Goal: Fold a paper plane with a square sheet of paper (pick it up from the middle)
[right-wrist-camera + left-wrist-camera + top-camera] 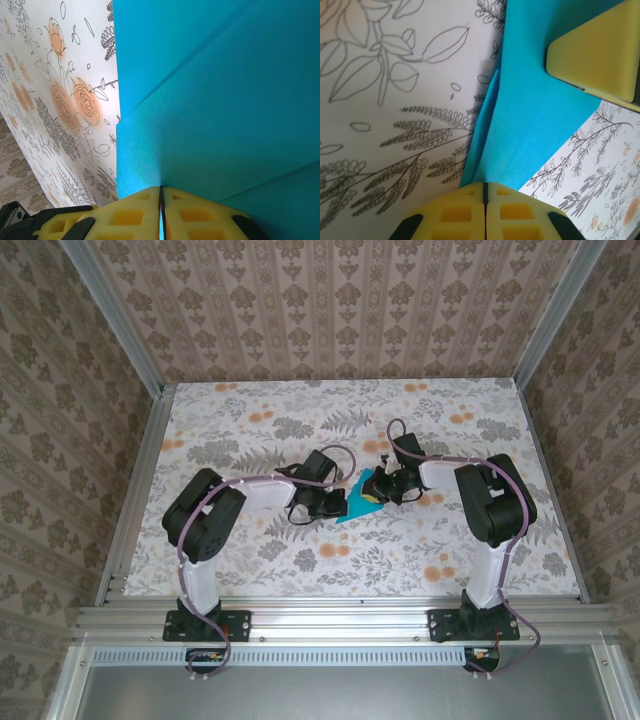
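Note:
The teal-blue sheet of paper (356, 510) lies folded in layers at mid-table, between both grippers. My left gripper (337, 503) is shut on it from the left. In the left wrist view its yellow fingertips (485, 187) pinch a raised crease of the paper (535, 100). From the right, my right gripper (383, 490) is slightly open at the sheet. The right wrist view has its tips (161, 190) at an edge of the paper (225, 100), which carries long diagonal creases. A yellow finger (595, 55) of the right gripper rests over the paper. The grippers hide its outline, so I cannot tell a paper plane shape.
The table (250, 420) has a floral cover and is walled by patterned panels with aluminium posts. The arm bases (205, 625) stand on the rail at the near edge. Open floral surface (395, 125) lies left of the paper.

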`<action>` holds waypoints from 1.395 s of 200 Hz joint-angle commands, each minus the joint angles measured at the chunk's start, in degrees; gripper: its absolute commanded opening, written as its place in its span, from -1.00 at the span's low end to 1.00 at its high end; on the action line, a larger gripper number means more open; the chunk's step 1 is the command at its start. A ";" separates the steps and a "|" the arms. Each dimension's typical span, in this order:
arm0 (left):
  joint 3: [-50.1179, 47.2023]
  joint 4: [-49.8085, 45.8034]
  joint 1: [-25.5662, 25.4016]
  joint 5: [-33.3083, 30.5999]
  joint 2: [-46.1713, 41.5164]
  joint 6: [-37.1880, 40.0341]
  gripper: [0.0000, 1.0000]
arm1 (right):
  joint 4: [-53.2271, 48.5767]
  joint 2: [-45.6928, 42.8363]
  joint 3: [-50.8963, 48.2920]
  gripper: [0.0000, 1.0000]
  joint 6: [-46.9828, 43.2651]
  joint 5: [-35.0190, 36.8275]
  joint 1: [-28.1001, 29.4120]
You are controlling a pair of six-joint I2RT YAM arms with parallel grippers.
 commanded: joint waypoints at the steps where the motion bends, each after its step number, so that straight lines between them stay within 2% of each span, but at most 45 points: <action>1: -2.46 -5.69 -0.11 -1.78 -2.01 1.81 -0.87 | -5.30 5.87 -3.99 -0.74 1.63 11.95 -1.26; 42: -0.78 -5.42 -0.58 -0.81 -0.18 2.17 -0.90 | 3.70 -2.67 -4.67 -0.65 3.46 3.80 -0.96; 85: -0.31 -6.08 -0.77 -1.49 0.19 2.57 -0.93 | 4.96 -7.97 -5.63 -0.70 3.17 1.35 3.07; 138: 0.03 -6.12 -0.84 -1.60 0.47 2.64 -0.96 | 8.05 -4.55 -6.74 -0.82 5.73 0.58 7.28; 176: 0.21 -5.82 -0.86 -1.60 -0.39 2.46 -0.96 | 7.45 -2.56 -6.61 -0.84 5.08 1.43 7.96; 198: -0.26 -2.92 -0.72 0.25 -2.61 1.73 -0.92 | 5.48 -1.89 -6.56 -0.85 4.26 3.41 7.88; 241: -4.47 9.98 -0.23 5.66 -4.66 -3.74 -0.79 | 5.15 -1.26 -6.73 -0.86 4.41 3.65 7.79; 279: -4.13 7.16 -0.23 3.96 -1.66 -3.28 -0.84 | 4.89 -1.38 -6.65 -0.87 4.23 3.56 7.60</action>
